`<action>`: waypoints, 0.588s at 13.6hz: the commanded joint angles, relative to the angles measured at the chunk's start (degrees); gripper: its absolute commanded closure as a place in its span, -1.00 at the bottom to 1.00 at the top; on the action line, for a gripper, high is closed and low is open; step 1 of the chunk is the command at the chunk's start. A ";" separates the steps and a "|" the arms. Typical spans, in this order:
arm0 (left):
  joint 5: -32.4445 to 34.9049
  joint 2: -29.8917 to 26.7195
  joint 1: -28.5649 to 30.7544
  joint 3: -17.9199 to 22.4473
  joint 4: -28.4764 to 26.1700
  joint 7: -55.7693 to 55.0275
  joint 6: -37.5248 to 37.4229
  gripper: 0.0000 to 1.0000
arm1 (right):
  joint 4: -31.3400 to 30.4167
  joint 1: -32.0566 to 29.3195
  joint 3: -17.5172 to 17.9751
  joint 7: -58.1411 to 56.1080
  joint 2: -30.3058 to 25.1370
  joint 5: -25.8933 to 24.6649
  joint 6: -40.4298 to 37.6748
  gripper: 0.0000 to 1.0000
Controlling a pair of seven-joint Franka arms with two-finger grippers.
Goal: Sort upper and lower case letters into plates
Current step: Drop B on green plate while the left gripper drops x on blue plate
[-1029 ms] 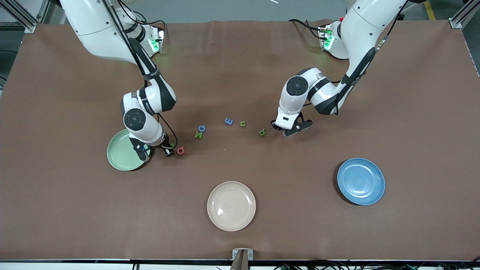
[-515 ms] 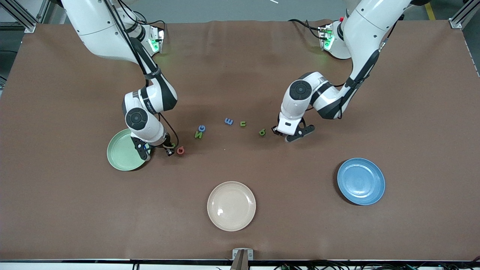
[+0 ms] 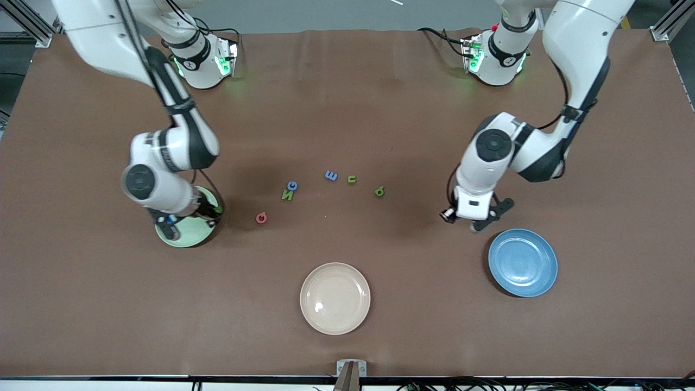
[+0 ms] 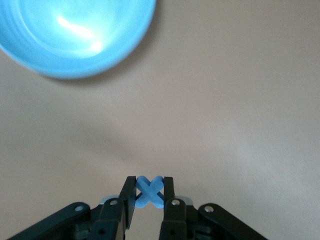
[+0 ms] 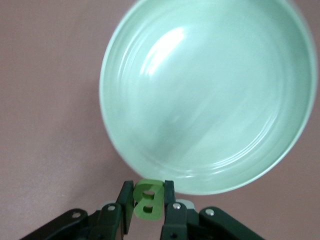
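**A:** So what's each claw doing right now? Starting from the camera side.

**B:** The cream plate [image 3: 335, 298] is sitting nearest, not involved. Next up, the left gripper [image 4: 148, 202] is pinching a blue X [image 4: 149, 191] between its fingers, hovering over bare table just beside the blue plate [image 3: 522, 262]. The right gripper [image 5: 148, 205] is pinching a green B [image 5: 148, 200] and hanging over the rim of the mint plate [image 5: 210, 95].

**A:** Tips for the drop?

**B:** I'd say get each one further in over the dish's middle, go low, then let go, since tiny letters bounce.

**A:** Orientation?

**B:** The B's long axis is running along the fingers, pointing out toward the mint plate. The X is symmetric, no real axis. The remaining letters [image 3: 331, 175] are lying on the table between the two claws.
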 commanded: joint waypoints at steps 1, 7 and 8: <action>0.99 1.69 4.76 -0.37 3.65 8.30 -1.02 0.99 | -1.39 -4.54 0.74 -11.02 -2.18 2.61 -2.38 1.00; 1.07 11.26 15.31 -0.28 12.96 28.61 -0.84 0.94 | -7.44 -4.81 0.65 -14.82 -1.74 1.65 5.42 1.00; 1.07 12.33 16.46 -0.28 13.67 31.08 -0.84 0.87 | -8.76 -4.55 0.65 -15.34 -1.66 1.65 7.53 0.99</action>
